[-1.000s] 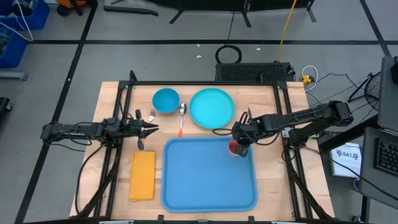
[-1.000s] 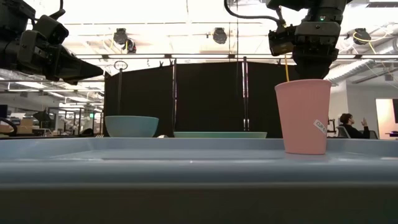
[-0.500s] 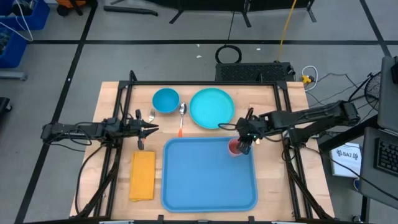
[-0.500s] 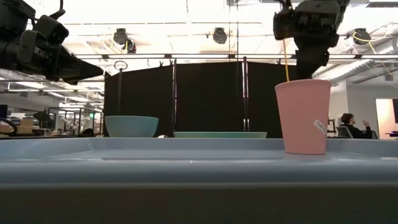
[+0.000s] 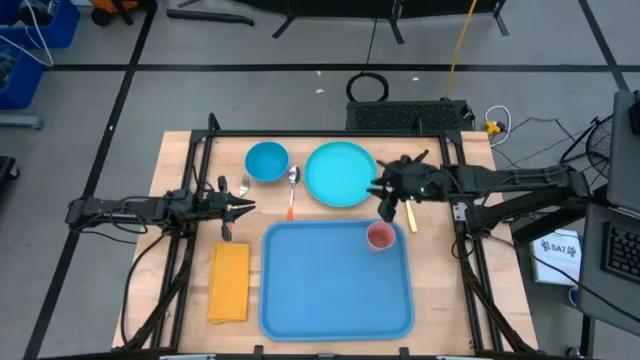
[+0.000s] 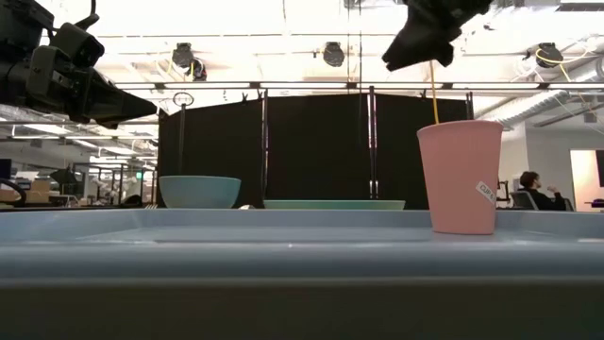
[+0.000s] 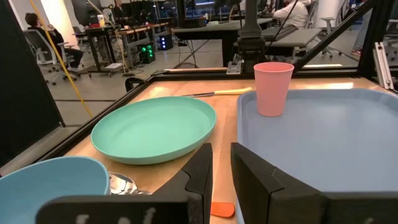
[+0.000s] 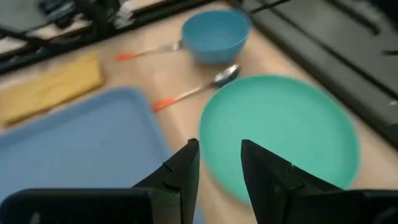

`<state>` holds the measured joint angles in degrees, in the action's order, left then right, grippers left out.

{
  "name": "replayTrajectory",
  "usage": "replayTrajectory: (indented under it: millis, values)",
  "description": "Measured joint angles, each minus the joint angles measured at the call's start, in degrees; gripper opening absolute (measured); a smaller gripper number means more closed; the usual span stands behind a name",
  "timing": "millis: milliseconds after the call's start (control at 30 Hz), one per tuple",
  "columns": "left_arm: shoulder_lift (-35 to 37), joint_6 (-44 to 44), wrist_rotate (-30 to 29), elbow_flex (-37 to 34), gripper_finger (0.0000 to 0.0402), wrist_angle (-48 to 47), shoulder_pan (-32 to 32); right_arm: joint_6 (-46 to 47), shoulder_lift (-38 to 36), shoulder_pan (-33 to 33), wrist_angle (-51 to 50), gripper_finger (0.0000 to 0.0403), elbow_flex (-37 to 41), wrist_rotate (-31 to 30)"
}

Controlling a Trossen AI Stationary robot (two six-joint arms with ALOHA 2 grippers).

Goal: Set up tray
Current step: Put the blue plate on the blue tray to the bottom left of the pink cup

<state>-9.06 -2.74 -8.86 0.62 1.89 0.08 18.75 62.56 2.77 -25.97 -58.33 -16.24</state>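
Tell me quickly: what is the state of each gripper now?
Left gripper: slightly open, holding nothing.
Right gripper: open, holding nothing, above the plate.

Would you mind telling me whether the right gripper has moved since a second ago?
Yes. In the high view the right gripper has left the pink cup on the tray and swung toward the turquoise plate.

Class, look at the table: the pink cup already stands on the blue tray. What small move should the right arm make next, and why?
Probably lower the right end effector onto the turquoise plate's near rim. The pink cup stands free in the tray's corner, and this end effector is open above the plate, which lies off the tray. The left end effector waits by the fork.
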Motion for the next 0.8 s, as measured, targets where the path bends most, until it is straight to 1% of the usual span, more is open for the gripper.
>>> replayTrajectory:
  millis: [67, 167, 233, 367, 467, 567, 633, 800]
  values:
    - [0.0, 0.0, 0.0, 0.0, 0.0063, 0.0, 0.0, -1.2, 0.8, 3.2, 0.9, 0.0112, 0.0, 0.3]
    - [0.0, 0.0, 0.0, 0.0, 0.0063, 0.0, 0.0, -2.1, 2.1, 9.8, 0.2, 0.0110, 0.0, 3.0]
    - [0.0, 0.0, 0.0, 0.0, 0.0063, 0.0, 0.0, -2.1, 3.3, 14.7, 0.5, 0.0110, 0.0, 6.0]
    - [0.0, 0.2, 0.0, 0.0, 0.0063, 0.0, 0.0, -3.3, 6.0, 23.4, 0.0, 0.0109, 0.0, 14.4]
    - [0.0, 0.2, 0.0, 0.0, 0.0063, 0.0, 0.0, -4.3, 8.4, 28.3, 0.0, 0.0109, 0.0, 18.0]
    - [0.0, 0.2, 0.0, 0.0, 0.0063, 0.0, 0.0, -4.5, 11.4, 31.5, 0.4, 0.0109, 0.0, 21.1]
    - [0.0, 0.2, 0.0, 0.0, 0.0063, 0.0, 0.0, -4.8, 13.5, 32.5, 0.9, 0.0109, 0.0, 22.4]
    - [0.0, 0.2, 0.0, 0.0, 0.0063, 0.0, 0.0, -6.7, 19.6, 32.7, 1.1, 0.0108, -0.7, 22.3]
